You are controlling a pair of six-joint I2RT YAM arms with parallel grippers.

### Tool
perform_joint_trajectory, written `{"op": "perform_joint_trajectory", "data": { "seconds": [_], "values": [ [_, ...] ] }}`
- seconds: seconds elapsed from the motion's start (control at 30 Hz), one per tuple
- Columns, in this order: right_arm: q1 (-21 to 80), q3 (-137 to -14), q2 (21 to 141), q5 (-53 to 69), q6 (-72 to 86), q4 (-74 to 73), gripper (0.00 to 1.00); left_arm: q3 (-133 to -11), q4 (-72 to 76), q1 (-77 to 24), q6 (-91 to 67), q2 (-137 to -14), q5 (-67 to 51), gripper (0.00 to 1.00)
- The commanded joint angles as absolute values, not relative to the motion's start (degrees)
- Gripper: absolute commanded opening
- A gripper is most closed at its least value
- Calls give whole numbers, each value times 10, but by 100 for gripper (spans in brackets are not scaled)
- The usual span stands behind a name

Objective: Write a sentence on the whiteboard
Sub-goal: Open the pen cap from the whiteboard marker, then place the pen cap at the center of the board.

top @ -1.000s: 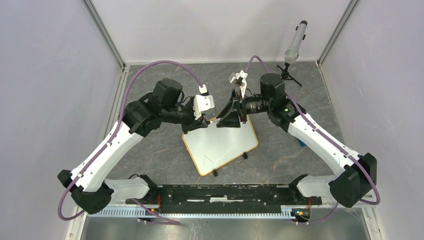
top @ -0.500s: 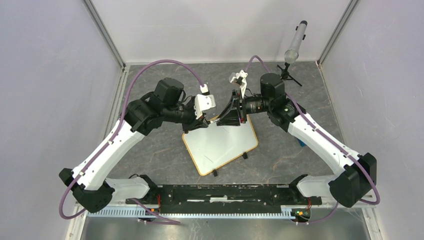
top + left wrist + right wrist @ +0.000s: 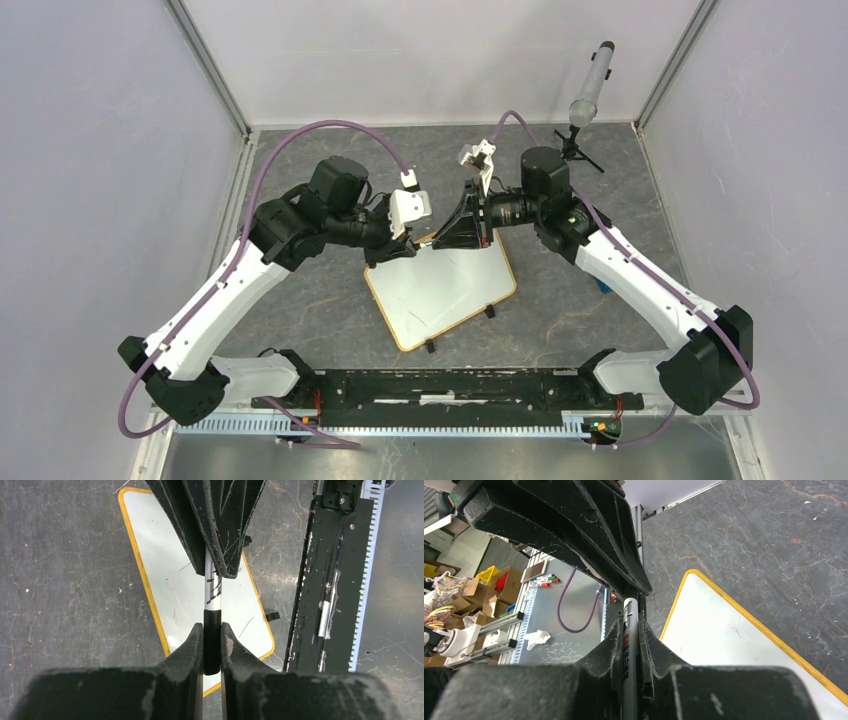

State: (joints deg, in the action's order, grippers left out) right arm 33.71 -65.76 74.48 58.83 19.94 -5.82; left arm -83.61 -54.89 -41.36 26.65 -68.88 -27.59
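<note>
The whiteboard (image 3: 440,292), white with an orange-tan frame, lies flat on the grey table, turned at an angle. Above its far edge both grippers meet on one marker. My left gripper (image 3: 424,241) is shut on the marker's black cap (image 3: 212,645). Facing it, my right gripper (image 3: 452,236) is shut on the white barrel (image 3: 629,611). The left wrist view has the marker (image 3: 212,587) running from my left gripper (image 3: 212,630) up into the right gripper's fingers (image 3: 222,535), over the whiteboard (image 3: 170,580). In the right wrist view my right gripper (image 3: 629,628) holds the barrel beside the whiteboard (image 3: 734,650).
A grey cylinder on a small black tripod (image 3: 588,90) stands at the back right corner. A black rail (image 3: 440,388) runs along the near edge between the arm bases. A small blue object (image 3: 603,286) lies under the right arm. Walls close three sides.
My right gripper's jaws have closed onto the marker barrel. Both arms have stayed almost still, and the left gripper keeps its hold on the cap.
</note>
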Motion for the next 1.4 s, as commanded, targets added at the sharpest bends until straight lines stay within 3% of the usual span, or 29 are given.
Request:
{"op": "perform_joint_trajectory", "data": {
  "seconds": [0.0,0.47,0.73,0.87,1.13,1.37],
  "values": [
    [336,-669,736,580,153,-90,0,-837,-549,-411,282,-678,-265,2],
    [193,-658,708,629,148,-103,0,-789,-572,-311,314,-639,-267,2],
    [171,-646,703,624,97,-139,0,-801,-586,-66,315,-697,-346,2],
    [171,-626,692,617,75,-139,0,-802,-586,47,297,-785,-312,2],
    [208,-616,684,588,-99,-270,0,-691,-495,63,309,-828,-171,2],
    [239,-586,675,577,-150,-293,0,-631,-453,61,307,-874,-116,3]
  ]
}}
